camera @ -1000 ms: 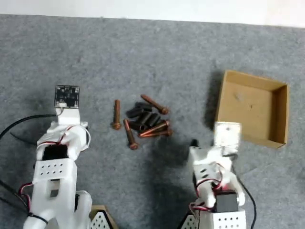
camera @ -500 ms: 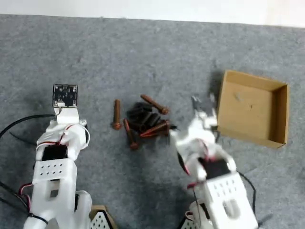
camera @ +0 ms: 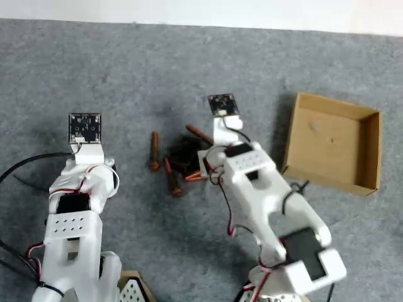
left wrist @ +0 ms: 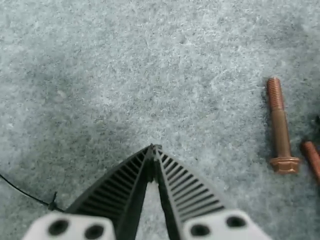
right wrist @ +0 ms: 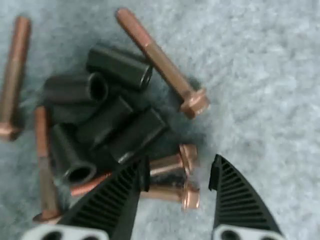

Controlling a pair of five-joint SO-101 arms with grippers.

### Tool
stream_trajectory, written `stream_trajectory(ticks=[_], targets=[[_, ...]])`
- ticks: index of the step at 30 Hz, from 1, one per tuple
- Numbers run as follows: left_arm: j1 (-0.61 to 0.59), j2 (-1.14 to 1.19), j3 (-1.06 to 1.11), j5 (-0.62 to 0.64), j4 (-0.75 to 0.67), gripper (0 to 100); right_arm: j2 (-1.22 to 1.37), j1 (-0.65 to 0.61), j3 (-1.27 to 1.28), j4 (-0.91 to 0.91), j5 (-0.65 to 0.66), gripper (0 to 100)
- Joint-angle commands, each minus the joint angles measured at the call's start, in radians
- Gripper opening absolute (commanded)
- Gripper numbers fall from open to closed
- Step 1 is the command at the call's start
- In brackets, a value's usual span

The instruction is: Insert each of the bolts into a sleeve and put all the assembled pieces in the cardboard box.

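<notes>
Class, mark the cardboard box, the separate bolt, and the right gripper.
cardboard box (camera: 330,143), high view, bare inner floor.
separate bolt (left wrist: 279,127), left wrist view, middle of shank.
right gripper (right wrist: 181,164), right wrist view, between open fingers.

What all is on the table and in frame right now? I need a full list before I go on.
Bolts: five, copper; four in or against the heap at mid-table, one lying apart on the left arm's side.
Sleeves: five as far as I can count, black; piled together in the heap.
Cardboard box: one, brown, open top; on the right arm's side, apart from the heap.
Table cover: one, grey, felt-like; under everything.
Arms: two, white; left arm, right arm.
Left claw: black, shut, above bare cover near the bolt that lies apart.
Right claw: black, open, above the heads of two bolts at the heap's edge.
</notes>
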Motion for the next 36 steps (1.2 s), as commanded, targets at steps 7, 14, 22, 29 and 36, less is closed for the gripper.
stream_trajectory(ticks=[7, 14, 22, 29, 36], targets=[[-0.015, -0.024, -0.007, 0.011, -0.015, 1, 0.087, -0.021, -0.133, -0.131, 0.178, 18.2], [-0.015, -0.024, -0.008, 0.011, -0.015, 1, 0.116, -0.088, -0.133, -0.134, 0.072, 18.1], [-0.015, -0.024, -0.008, 0.011, -0.015, 1, 0.216, -0.088, -0.136, -0.162, -0.150, 18.1], [-0.015, -0.024, -0.007, 0.008, -0.015, 1, 0.326, -0.084, -0.277, 0.036, -0.153, 18.1], [-0.015, -0.024, -0.007, 0.008, -0.015, 1, 0.348, -0.114, -0.312, 0.117, -0.153, 18.1]])
